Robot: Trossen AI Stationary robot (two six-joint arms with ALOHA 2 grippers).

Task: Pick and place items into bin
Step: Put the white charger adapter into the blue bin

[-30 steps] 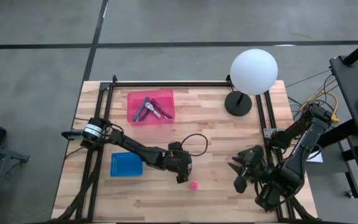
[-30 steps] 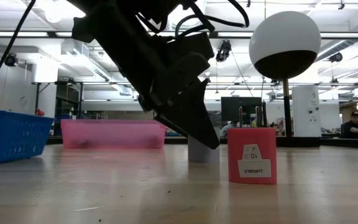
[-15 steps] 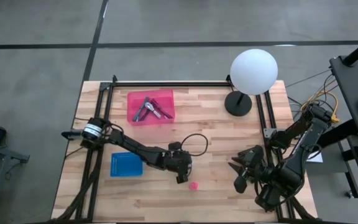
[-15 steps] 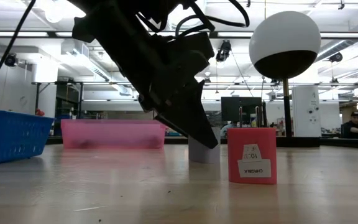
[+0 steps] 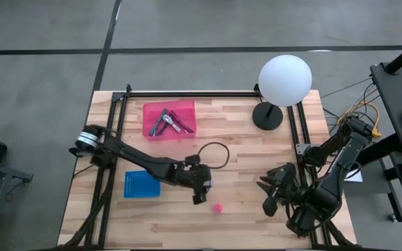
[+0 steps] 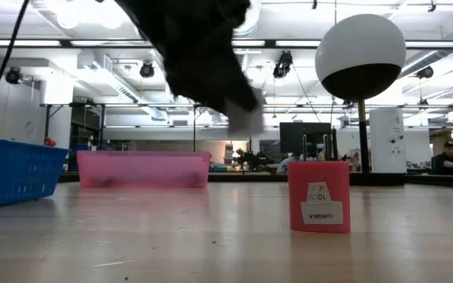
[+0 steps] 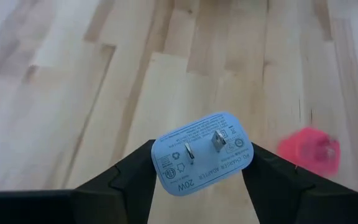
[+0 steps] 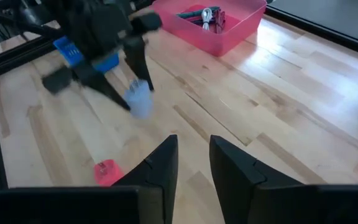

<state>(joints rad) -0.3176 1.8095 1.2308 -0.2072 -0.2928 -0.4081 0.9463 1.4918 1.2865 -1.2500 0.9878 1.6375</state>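
Lifting clear of the table now, the left gripper (image 7: 197,163) stays clamped on the pale blue charger block (image 7: 202,152), the pink block (image 5: 217,208) left just beside it, binning next.

Two bins (image 5: 169,120) (image 5: 142,185), two small blocks (image 7: 202,153) (image 5: 218,208).

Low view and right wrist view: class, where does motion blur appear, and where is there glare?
Low view: the left gripper smears into a dark blur; ceiling lights glare behind it. Right wrist view: the same gripper and its pale blue charger block are blurred; a bright sheen lies on the table.
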